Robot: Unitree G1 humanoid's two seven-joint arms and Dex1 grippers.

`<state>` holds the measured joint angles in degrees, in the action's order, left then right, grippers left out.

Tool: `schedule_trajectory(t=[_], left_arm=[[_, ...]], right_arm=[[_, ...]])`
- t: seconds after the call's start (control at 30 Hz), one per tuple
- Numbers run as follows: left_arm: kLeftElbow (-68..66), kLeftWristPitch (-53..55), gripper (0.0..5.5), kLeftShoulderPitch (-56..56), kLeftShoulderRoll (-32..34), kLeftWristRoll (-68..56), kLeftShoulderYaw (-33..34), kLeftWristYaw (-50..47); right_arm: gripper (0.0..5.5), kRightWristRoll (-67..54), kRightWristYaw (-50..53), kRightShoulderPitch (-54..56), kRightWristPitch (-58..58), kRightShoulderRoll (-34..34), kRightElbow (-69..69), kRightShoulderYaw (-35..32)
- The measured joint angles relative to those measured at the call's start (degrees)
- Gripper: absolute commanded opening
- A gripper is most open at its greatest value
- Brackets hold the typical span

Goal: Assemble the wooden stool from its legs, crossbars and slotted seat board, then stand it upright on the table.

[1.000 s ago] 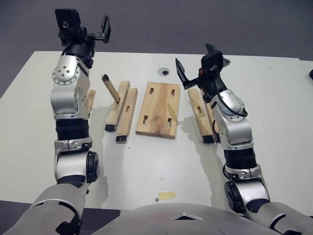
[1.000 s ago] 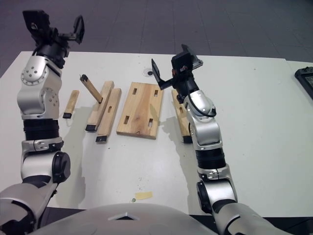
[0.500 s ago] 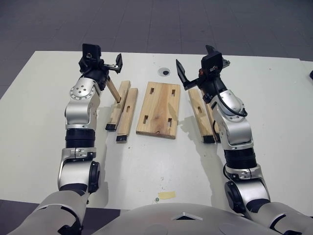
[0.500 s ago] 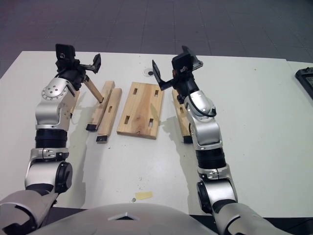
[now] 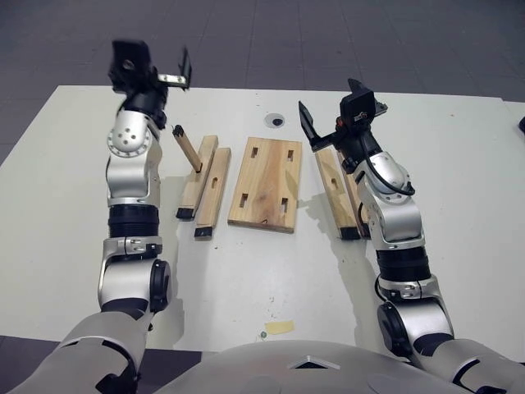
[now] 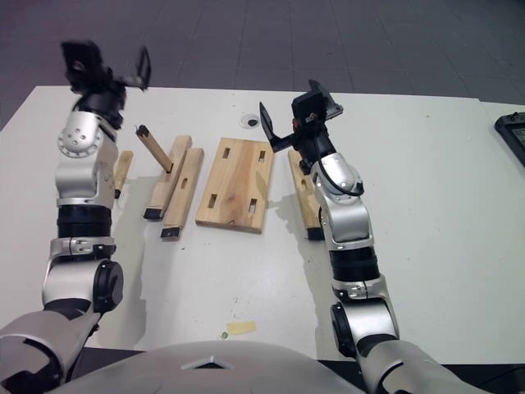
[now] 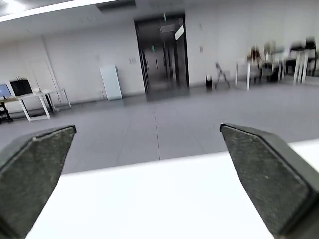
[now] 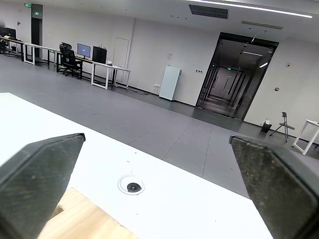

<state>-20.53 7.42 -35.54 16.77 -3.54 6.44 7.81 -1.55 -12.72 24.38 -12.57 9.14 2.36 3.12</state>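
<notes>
Where the white table [image 5: 459, 246] comes nearest, at the lower middle of the frame, a small yellow scrap [image 5: 279, 327] lies flat on it.

Farther up, at the centre, the slotted seat board [image 5: 265, 183] lies flat with its four slots facing up. Left of the board, two long wooden pieces lie lengthwise, side by side and touching: the inner piece [image 5: 213, 190] and the outer piece [image 5: 197, 176], each with a dark near end. A short stick [image 5: 187, 148] with a dark cap rises tilted from the far part of the outer piece, leaning toward the left. Beside the left arm, at the left of the frame, a short wooden piece [image 6: 121, 172] lies apart from the others. Right of the board, the right-hand pieces [image 5: 330, 185] lie lengthwise, partly hidden by the right arm; they look like two, though the arm makes that hard to confirm.

Above the far ends of those pieces hangs the right end effector [image 5: 328, 107], its fingers spread wide and holding nothing. A round grommet [image 5: 276, 121] sits in the table just beyond the board. At the upper left of the frame, the left end effector [image 5: 156, 72] is raised over the table's far edge, also spread wide and empty.
</notes>
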Motion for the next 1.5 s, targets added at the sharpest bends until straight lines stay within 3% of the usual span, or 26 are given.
schedule_trajectory(t=[0.37,0.63,0.93,1.2,1.33,1.5], left_arm=[[-1.7,-3.1,5.39,1.4,0.1,0.5,0.2,0.0],[5.6,-8.3,5.39,-2.7,2.8,5.1,0.9,-4.2],[0.1,-3.1,5.39,2.8,2.0,10.2,-4.6,-3.5],[-3.8,-6.8,5.39,2.1,1.0,7.9,-2.6,-4.0],[3.2,-11.9,5.39,1.8,0.8,7.8,-0.9,-5.6],[24.3,-7.1,5.39,11.0,2.0,7.7,3.8,-7.0]], right_arm=[[5.4,0.0,-0.8,0.0,0.0,0.2,-0.9,0.0],[5.4,0.0,-0.9,0.0,0.0,0.4,-1.2,0.0],[5.4,0.1,-0.7,0.0,0.0,0.1,-1.6,0.3],[5.4,0.1,-0.9,0.0,0.2,0.1,-2.6,0.5],[5.4,0.1,-0.8,-0.1,0.8,0.2,-3.6,0.3],[5.4,0.1,-0.5,-1.0,1.2,0.6,-3.5,-0.4]])
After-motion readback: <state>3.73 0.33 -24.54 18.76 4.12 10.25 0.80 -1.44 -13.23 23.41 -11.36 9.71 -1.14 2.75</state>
